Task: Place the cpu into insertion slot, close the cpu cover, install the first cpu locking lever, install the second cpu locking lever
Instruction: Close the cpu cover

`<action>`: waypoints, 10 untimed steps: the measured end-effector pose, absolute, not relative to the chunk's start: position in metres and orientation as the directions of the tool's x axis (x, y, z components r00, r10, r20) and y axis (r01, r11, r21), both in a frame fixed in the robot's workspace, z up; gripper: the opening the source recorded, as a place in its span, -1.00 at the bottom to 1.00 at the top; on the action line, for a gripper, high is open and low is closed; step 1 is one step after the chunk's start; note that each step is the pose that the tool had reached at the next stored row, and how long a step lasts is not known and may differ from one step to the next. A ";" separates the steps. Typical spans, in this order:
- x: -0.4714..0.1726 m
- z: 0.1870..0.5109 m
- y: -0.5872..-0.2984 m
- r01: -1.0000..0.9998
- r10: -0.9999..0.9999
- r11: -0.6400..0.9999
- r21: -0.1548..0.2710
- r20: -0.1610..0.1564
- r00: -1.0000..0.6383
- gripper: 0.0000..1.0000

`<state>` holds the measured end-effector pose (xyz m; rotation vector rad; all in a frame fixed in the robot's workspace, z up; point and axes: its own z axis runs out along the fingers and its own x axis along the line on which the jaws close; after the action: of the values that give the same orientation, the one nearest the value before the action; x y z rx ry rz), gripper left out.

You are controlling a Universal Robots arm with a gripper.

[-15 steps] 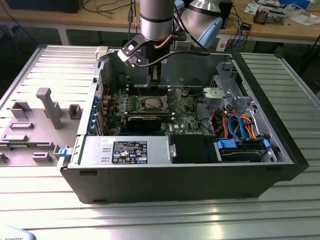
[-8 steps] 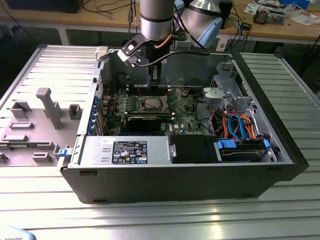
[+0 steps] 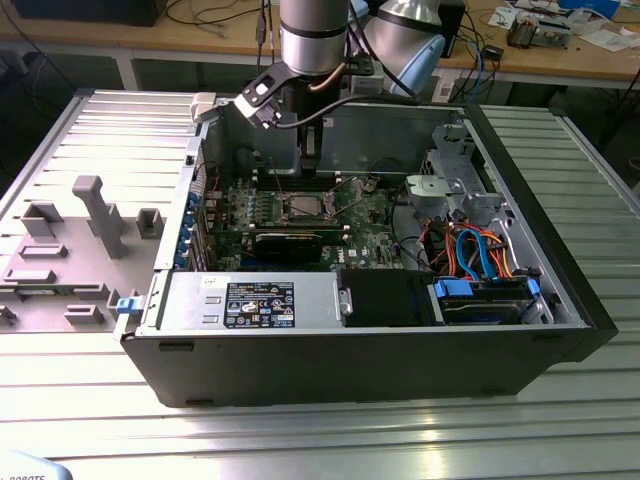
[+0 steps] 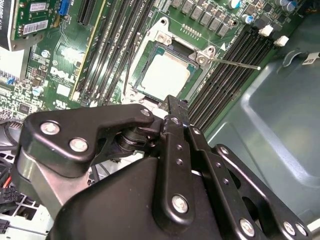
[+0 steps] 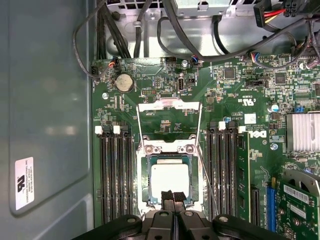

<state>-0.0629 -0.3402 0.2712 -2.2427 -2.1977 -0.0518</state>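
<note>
Case first: we see an open computer case (image 3: 350,360) lying across the middle of the ribbed metal worktop (image 3: 300,430), with the green motherboard (image 5: 230,100) flat on its floor. On the board the insertion slot (image 5: 145,175) holds the cpu (image 5: 170,180), silvery top up and square inside the rim. The cpu cover (image 5: 169,105) lies folded open, away from the slot, its window showing green board. One thin locking lever (image 4: 235,63) juts out free beside the slot. The arm (image 3: 310,40) reaches down into the case over the slot. In both wrist views we find the jaws together with nothing between them, their fingertips (image 5: 166,196) over the cpu. Whether they touch the chip we cannot tell.
</note>
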 end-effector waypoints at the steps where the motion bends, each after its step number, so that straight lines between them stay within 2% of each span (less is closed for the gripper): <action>1: -0.063 0.272 -0.340 1.000 1.000 -0.020 0.022 0.025 0.020 -0.79; 10: -0.063 0.274 -0.340 1.000 0.999 -0.020 0.022 0.025 0.020 -0.79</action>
<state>-0.0629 -0.3401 0.2737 -2.2425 -2.1976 -0.0521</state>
